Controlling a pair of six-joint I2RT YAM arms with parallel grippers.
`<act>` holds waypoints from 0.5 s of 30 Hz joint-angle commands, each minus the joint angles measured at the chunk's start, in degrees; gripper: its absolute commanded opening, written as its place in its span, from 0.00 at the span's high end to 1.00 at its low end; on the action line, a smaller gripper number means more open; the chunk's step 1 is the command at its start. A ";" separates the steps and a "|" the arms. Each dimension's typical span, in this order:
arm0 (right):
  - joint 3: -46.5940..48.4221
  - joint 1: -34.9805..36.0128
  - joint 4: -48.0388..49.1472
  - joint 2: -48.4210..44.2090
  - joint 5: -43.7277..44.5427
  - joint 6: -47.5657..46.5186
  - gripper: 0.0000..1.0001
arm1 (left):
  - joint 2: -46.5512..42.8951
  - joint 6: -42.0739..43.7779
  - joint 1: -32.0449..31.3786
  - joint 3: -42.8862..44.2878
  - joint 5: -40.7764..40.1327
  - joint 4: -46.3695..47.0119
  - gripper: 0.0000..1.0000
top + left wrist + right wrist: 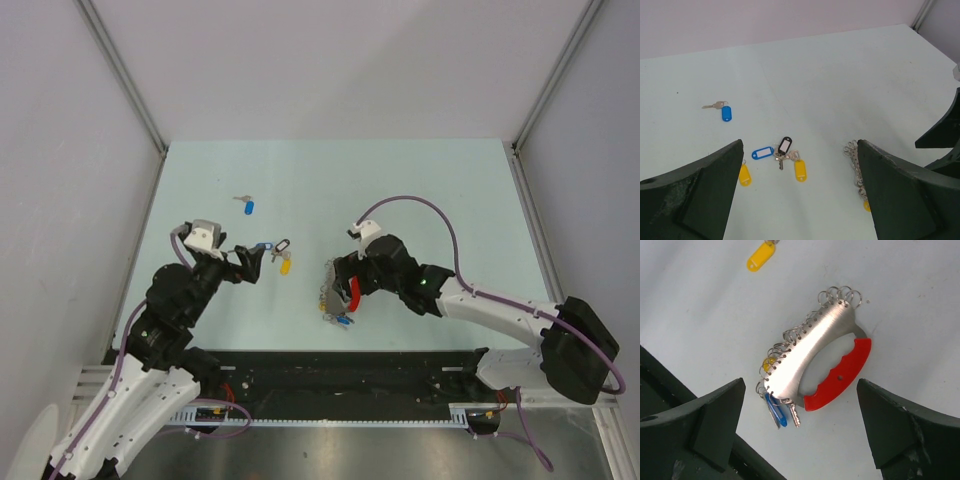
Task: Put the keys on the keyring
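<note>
The keyring (815, 357) lies flat on the desk (420, 180), close to the near edge and about midway between the left and right edges. Its red grip (840, 376) is on the side toward the right edge, and its wire loops are on the side toward the left edge. A blue-tagged key (775, 412) hangs from those loops, and a yellow tag (769, 364) shows partly from behind the metal plate.

The right jaws stand wide open above the keyring, one finger on either side, holding nothing. The left jaws are also wide open and empty, hovering over a cluster of keys (782, 156) with black, blue and yellow tags, which lies apart from the keyring toward the left edge. A second yellow tag (744, 175) lies just beside that cluster. A lone key (722, 111) with a blue tag sits well apart, toward the far left corner.
</note>
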 commanded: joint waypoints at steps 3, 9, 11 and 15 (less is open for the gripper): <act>3.49 0.26 -7.35 3.75 6.22 2.29 0.00 | -0.73 -0.94 0.45 0.17 -0.61 0.07 0.00; 9.20 2.72 -13.24 10.34 9.56 2.03 0.06 | -0.91 -0.86 0.62 0.35 -0.61 -0.10 0.00; 10.26 2.90 -14.91 12.28 9.91 2.21 0.09 | -1.00 -0.86 0.71 0.35 -0.52 -0.10 0.00; 12.02 2.98 -17.11 14.92 9.74 2.56 0.16 | -1.08 -0.94 0.89 0.26 -0.34 -0.19 0.00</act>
